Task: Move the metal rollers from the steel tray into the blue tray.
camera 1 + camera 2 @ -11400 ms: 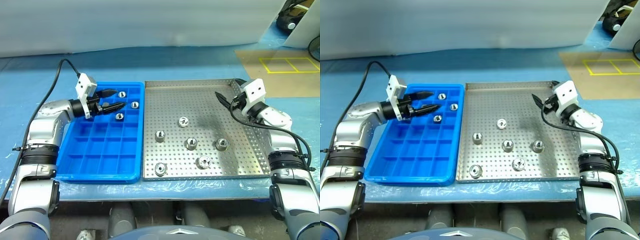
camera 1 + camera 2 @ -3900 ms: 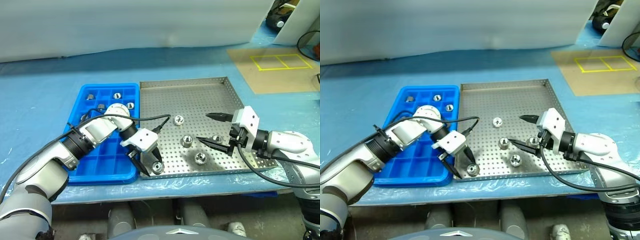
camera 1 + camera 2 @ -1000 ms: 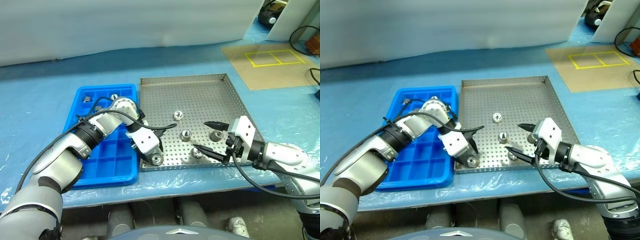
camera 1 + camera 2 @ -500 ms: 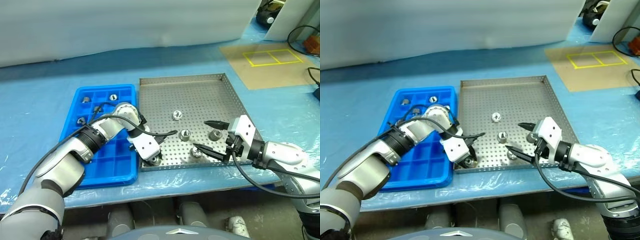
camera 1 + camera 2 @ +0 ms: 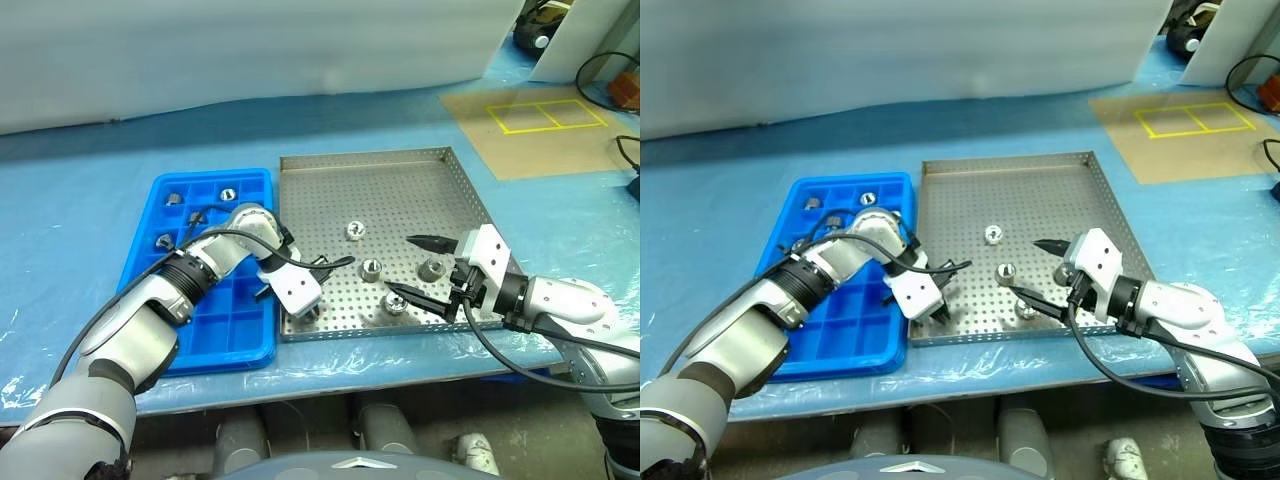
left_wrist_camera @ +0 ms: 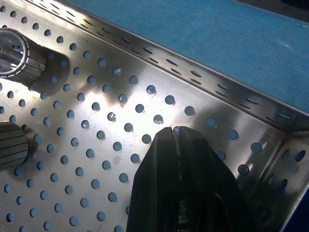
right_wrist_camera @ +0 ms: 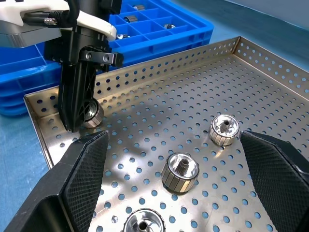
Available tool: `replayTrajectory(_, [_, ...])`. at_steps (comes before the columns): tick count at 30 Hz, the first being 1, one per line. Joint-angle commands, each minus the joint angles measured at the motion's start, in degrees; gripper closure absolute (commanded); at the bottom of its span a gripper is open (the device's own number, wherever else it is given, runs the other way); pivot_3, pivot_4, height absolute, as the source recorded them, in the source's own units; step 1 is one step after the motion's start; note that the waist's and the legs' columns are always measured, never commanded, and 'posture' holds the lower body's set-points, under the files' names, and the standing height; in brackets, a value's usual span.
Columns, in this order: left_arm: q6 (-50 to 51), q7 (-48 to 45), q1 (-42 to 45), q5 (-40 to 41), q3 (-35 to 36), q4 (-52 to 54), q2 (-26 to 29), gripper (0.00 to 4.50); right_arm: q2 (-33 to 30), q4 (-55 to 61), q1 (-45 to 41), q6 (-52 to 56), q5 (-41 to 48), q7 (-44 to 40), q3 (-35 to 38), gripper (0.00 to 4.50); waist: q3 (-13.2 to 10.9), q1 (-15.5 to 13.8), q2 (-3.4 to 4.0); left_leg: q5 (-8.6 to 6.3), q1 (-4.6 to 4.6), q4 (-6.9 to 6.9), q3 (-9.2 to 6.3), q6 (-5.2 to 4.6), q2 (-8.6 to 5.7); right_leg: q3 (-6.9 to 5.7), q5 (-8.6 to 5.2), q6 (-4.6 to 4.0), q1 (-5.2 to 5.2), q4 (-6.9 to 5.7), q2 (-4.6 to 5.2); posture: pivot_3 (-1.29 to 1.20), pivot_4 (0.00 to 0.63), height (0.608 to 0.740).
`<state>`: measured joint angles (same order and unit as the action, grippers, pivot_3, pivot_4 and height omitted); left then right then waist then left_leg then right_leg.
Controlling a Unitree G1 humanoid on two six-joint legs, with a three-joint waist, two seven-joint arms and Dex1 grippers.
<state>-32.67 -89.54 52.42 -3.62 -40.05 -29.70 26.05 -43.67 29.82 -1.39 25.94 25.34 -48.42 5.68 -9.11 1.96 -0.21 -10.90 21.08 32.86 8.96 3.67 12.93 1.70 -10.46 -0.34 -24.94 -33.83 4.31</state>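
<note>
The steel tray (image 5: pixel 400 185) holds several metal rollers, among them roller (image 5: pixel 353 229), roller (image 5: pixel 371 268) and roller (image 5: pixel 432 268). My left gripper (image 6: pixel 173 129) points down at the tray's near left corner, shut with nothing between its fingers, tips on the perforated floor. One roller (image 7: pixel 91 116) lies right beside those fingers (image 7: pixel 72 106). My right gripper (image 5: pixel 398 264) hovers open over the near right part of the tray, with a roller (image 5: pixel 397 303) under its lower finger. The blue tray (image 5: pixel 160 340) has rollers in its far compartments, such as roller (image 5: pixel 228 194).
The two trays sit side by side on a blue plastic-covered table (image 5: pixel 90 150). My left forearm (image 5: pixel 215 255) and its cable cross the blue tray's middle. A brown board with yellow tape (image 5: pixel 540 120) lies at the far right.
My left gripper's fingers have closed from open to shut at the tray's near left corner. The right gripper has moved from the tray's right edge to over the tray, still open.
</note>
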Motion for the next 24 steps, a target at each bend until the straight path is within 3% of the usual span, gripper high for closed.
replayTrajectory(1, [0.41, 0.37, 0.24, 0.83, 3.05, 1.46, 0.61, 4.24, 0.37, 0.02, -0.93, -1.6, -0.29, -0.39, -0.5, 0.0, 0.0, -0.01, 0.0, 0.0, 0.0, 0.0, 0.0, 0.0, 0.0, 0.0, 0.0, 0.0, -0.01, 0.0, 0.0, -0.37, 0.15, 0.74])
replayTrajectory(9, [14.72, -2.96, 3.82, 12.43, 7.98, 6.32, 0.86, 4.24, 0.46, -1.29, -1.55, -2.85, -0.93, -1.17, -1.13, 0.0, 0.0, -0.44, 0.0, 0.0, 0.02, -0.02, 0.0, 0.0, 0.01, 0.0, 0.0, 0.0, -0.07, -0.01, 0.0, -0.36, 0.15, 0.74])
replayTrajectory(10, [14.39, -2.96, 4.54, 12.17, 7.26, 5.18, 1.56, 4.24, 0.52, -1.42, -1.68, -3.0, -1.01, -1.25, -1.24, 0.0, 0.0, -0.44, -0.01, 0.0, 0.02, -0.02, 0.0, 0.0, 0.01, 0.0, 0.0, 0.0, -0.07, -0.01, 0.0, -0.36, 0.15, 0.74])
replayTrajectory(13, [10.25, -2.94, 5.36, 9.43, 8.0, 0.39, 1.2, 3.69, 0.7, -1.65, -1.97, -3.3, -1.16, -1.43, -1.47, 0.0, 0.0, -0.34, 0.0, 0.0, 0.0, -0.02, 0.02, 0.0, 0.0, -0.01, 0.0, 0.0, -0.05, -0.01, -0.01, -0.36, 0.15, 0.74])
replayTrajectory(16, [5.94, -2.38, 5.47, 6.24, 7.08, -2.35, 1.67, 2.77, 0.8, -1.67, -1.98, -3.4, -1.29, -1.58, -1.45, 0.0, -0.01, -0.33, -0.01, 0.0, 0.03, -0.02, 0.02, 0.0, 0.0, 0.0, 0.0, 0.0, -0.07, 0.0, -0.02, -0.36, 0.15, 0.74])
replayTrajectory(24, [-0.82, -2.96, 6.26, 2.41, 5.0, -6.64, 1.3, 2.77, 1.03, -1.23, -1.51, -3.45, -1.69, -1.32, -1.44, 0.0, -0.01, -0.94, -0.01, -0.01, 0.04, -0.02, 0.01, -0.02, 0.0, 0.0, 0.0, 0.0, -0.07, 0.02, -0.01, -0.38, 0.15, 0.74])
